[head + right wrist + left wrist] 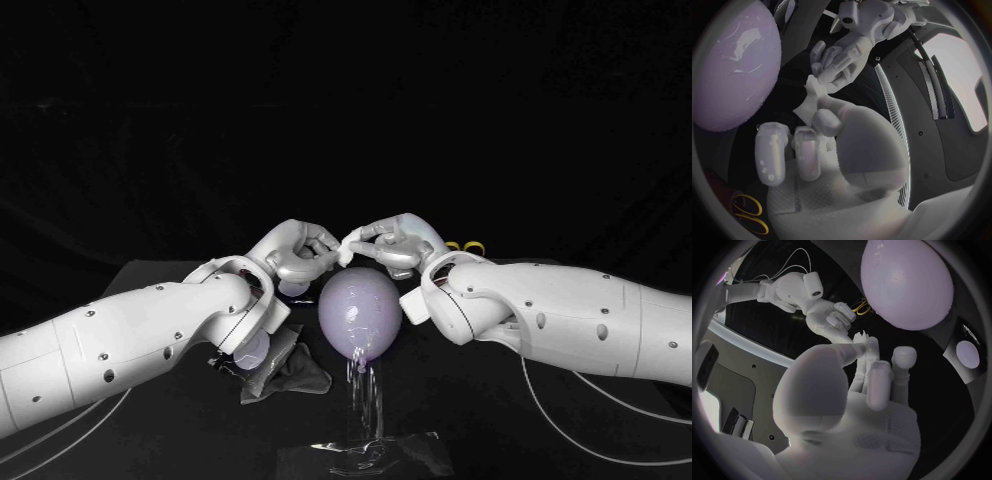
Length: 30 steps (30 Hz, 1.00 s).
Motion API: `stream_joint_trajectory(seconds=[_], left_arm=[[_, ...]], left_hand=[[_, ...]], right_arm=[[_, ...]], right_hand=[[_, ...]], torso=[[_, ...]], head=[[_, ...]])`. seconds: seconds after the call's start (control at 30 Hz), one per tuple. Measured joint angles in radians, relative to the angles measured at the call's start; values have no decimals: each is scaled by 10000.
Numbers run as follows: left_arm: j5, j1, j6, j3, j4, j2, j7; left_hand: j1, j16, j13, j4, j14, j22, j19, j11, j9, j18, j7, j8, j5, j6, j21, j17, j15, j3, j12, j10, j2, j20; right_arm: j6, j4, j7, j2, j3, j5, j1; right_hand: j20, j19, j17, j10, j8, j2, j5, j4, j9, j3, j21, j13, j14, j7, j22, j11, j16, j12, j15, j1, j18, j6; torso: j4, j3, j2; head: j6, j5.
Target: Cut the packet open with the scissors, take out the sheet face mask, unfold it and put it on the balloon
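A pale lilac balloon (361, 315) stands upright at the table's middle. Just above its top my left hand (300, 252) and right hand (392, 245) meet fingertip to fingertip. Between them they pinch a small, still folded piece of white sheet mask (351, 257). The left wrist view shows my left hand (861, 390) holding the white mask (859, 337) against the right hand (832, 315), with the balloon (907, 285) beside them. From the right wrist, my right hand (817, 145) pinches the mask (814, 95) and the left hand (842, 55) holds its other end, close to the balloon (736, 70).
The dark grey packet (281, 370) lies crumpled on the table under my left forearm. Yellow-handled scissors (462, 245) lie behind my right hand, also seen as scissors (748, 215). A clear glossy thing (361, 455) sits in front of the balloon.
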Motion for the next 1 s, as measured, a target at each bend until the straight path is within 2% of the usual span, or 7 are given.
stream_joint_trajectory(seconds=[0.2, 0.37, 0.53, 0.67, 1.0], left_arm=[[163, 0, 86, 0, 5, -29, 6], [294, -5, 166, -5, 4, -50, 7], [399, -5, 235, -6, -11, -59, 2], [464, -5, 285, -5, -22, -60, -6], [571, -5, 327, -6, -40, -57, -12]], left_hand=[[-689, 0, -21, 243, 0, -2, -37, -5, -1, 0, 1, -1, -13, -36, 0, 0, 0, 228, 0, 103, 301, 37], [-980, 0, -31, 337, 0, -7, -38, -39, -1, 0, -2, -1, -13, -36, 0, 0, 0, 221, 0, 209, 359, 37], [-1106, -1, -52, 342, -1, 1, -37, -56, 3, 0, -25, 67, -13, -13, 0, 0, 0, 226, 0, 230, 355, 37], [-997, -1, -85, 69, 0, 42, 1, -91, 2, -1, -61, 68, -14, 23, -1, 0, 0, 217, -1, 269, 245, -2], [-1057, 59, -164, -160, -23, 279, 192, -130, -24, 0, -150, 71, -22, 112, 149, 0, -22, 312, -61, 405, 169, -82]], right_arm=[[29, -33, -20, -3, 0, -39, 0], [42, -49, -35, -11, 3, -63, 3], [51, -44, -43, -31, 3, -81, 3], [75, -20, -43, -52, 3, -90, 3], [260, 24, -54, -99, 1, -127, 2]], right_hand=[[1, -1, 1, -3, 35, 0, -13, -1, 0, 0, 0, 8, 0, -2, -6, 3, -27, 0, 1, 0, 0, -2], [1, -2, 2, 22, 36, -2, -20, 0, 0, -1, -1, 13, -15, -16, -7, -23, 9, 0, 15, 1, 0, -16], [-25, 23, 9, 23, 37, -25, -21, 0, 0, -1, -1, 13, -15, -16, -5, -23, 9, -1, 15, -21, 0, -18], [-26, 23, 9, 23, 37, -24, -36, 1, 0, 0, -28, -42, -16, -14, -2, -23, 8, -140, 16, -21, 0, -22], [-39, 8, 8, -34, 152, 68, 6, 44, 1, 43, -332, -455, -17, 25, 1, 34, 0, -836, 17, -191, -1, -133]], torso=[[0, -3, 1], [0, -2, 1], [-1, 2, 0], [-4, 1, 0], [-5, 2, 0]], head=[[-5, 0], [-28, 17], [-34, 31], [-41, 47], [-55, 58]])
